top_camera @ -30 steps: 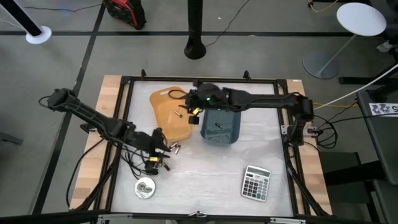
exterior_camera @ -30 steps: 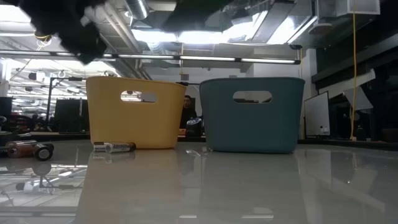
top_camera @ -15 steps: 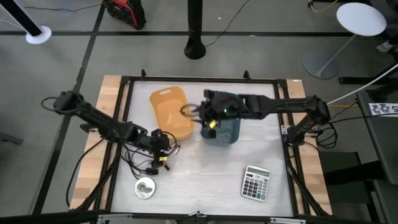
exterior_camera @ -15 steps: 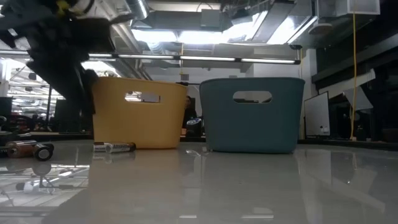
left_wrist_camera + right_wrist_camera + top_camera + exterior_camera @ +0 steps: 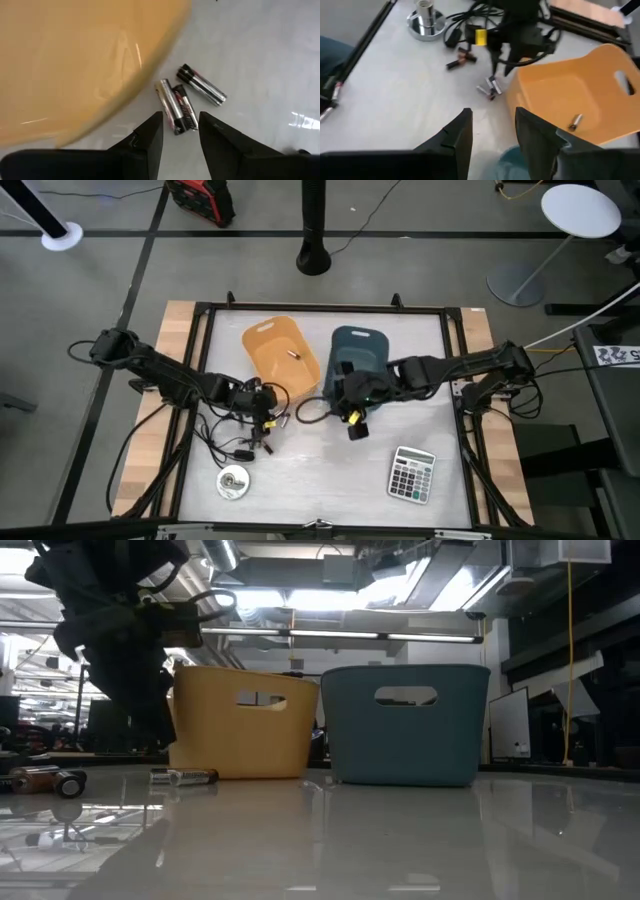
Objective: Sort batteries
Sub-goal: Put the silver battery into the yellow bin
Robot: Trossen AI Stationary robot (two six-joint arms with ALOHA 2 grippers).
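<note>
Three silvery batteries (image 5: pixel 182 102) lie on the table beside the yellow bin (image 5: pixel 282 360); they also show in the high view (image 5: pixel 281 418) and the low view (image 5: pixel 185 777). My left gripper (image 5: pixel 180 135) is open just above them, a finger on either side, close to the bin's wall. Two dark batteries with coppery ends (image 5: pixel 460 59) lie nearer the table's front. One battery (image 5: pixel 293 354) lies inside the yellow bin. My right gripper (image 5: pixel 492 132) is open and empty, in the air at the near side of the blue bin (image 5: pixel 357 355).
A calculator (image 5: pixel 411 473) lies at the front right. A round silver disc (image 5: pixel 233 480) and a black cable (image 5: pixel 225 442) lie at the front left, near the dark batteries. A black frame runs round the table.
My right gripper has gone from above the yellow bin, over the blue bin, toward the table's right and near edges. My left gripper has come down toward the silvery batteries. The yellow bin has slid a little toward the table's right.
</note>
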